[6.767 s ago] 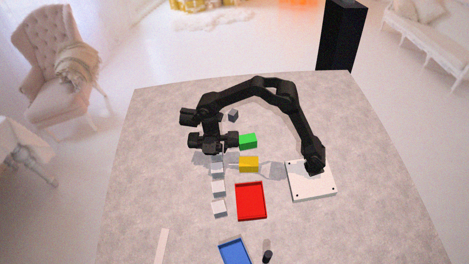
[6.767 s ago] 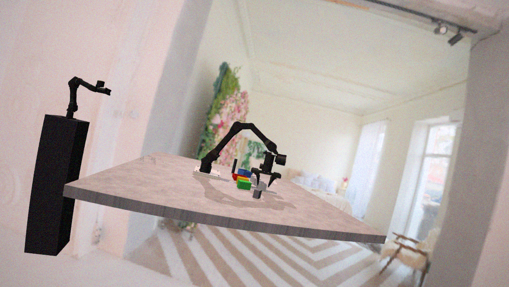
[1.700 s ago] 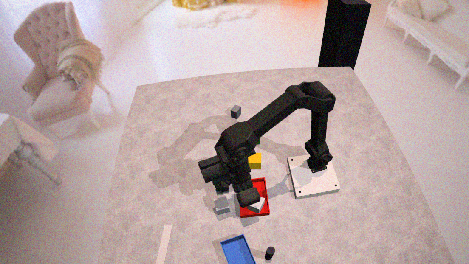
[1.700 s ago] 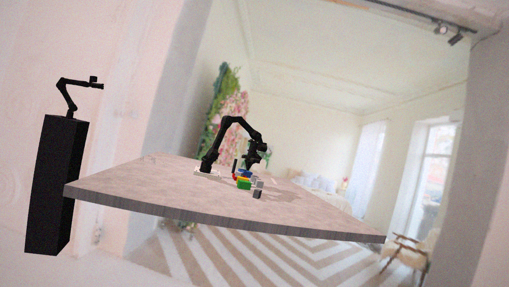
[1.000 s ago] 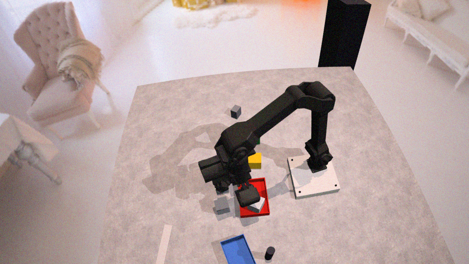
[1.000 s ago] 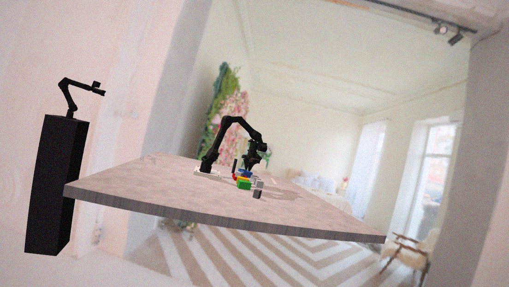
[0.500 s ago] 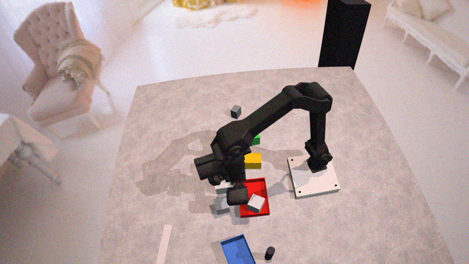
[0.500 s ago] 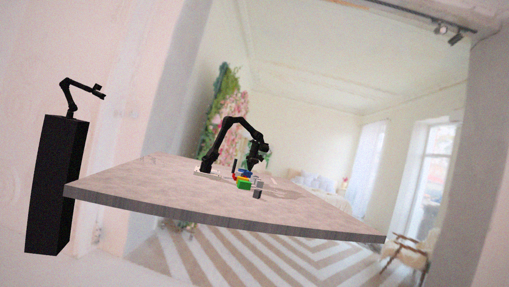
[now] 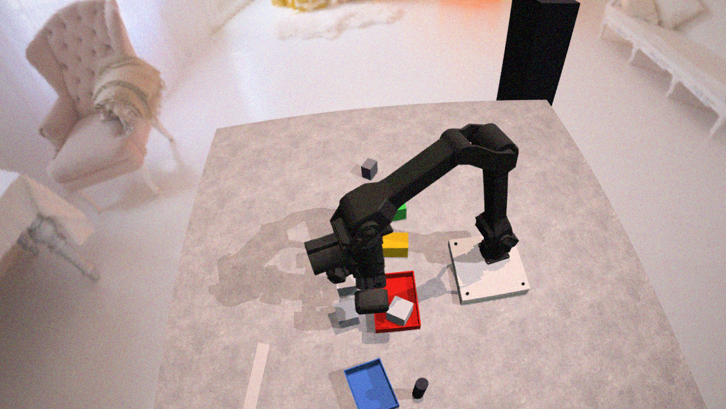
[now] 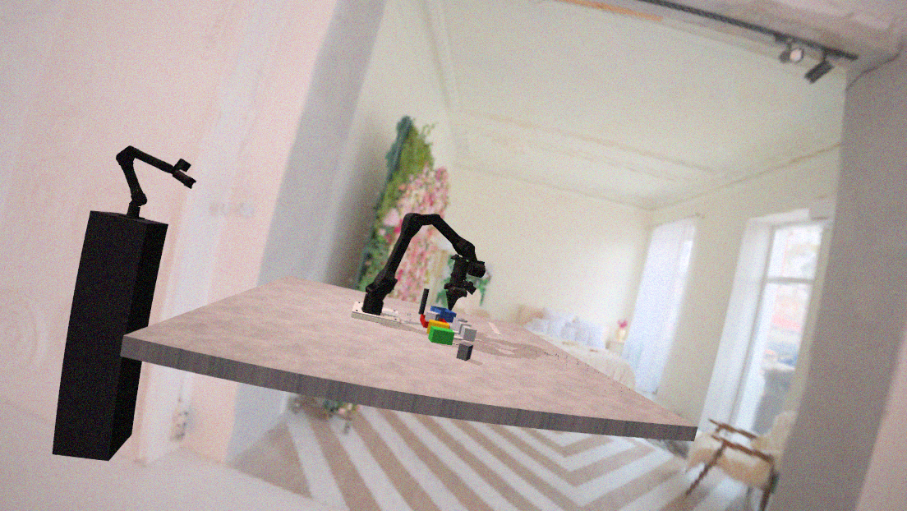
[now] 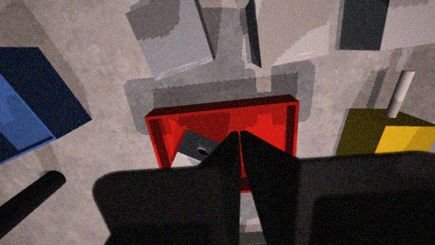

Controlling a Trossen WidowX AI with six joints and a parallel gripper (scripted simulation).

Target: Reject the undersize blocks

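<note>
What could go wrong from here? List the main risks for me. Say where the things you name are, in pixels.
The closed claw [image 9: 370, 310] [image 10: 451, 306] [image 11: 239, 137] is over the red tray [image 9: 417, 304] [image 11: 221, 106]; if it lowers while shut, it might knock the tray or the steel block [image 9: 400, 310] [image 11: 189, 148] inside.

That block sits askew in one end of the tray, so another placed carelessly could land on it.

The black cylinder [image 9: 419, 388] [image 10: 424, 301] [image 11: 33, 197] stands upright beyond the tray; a low sweep could topple it.
</note>
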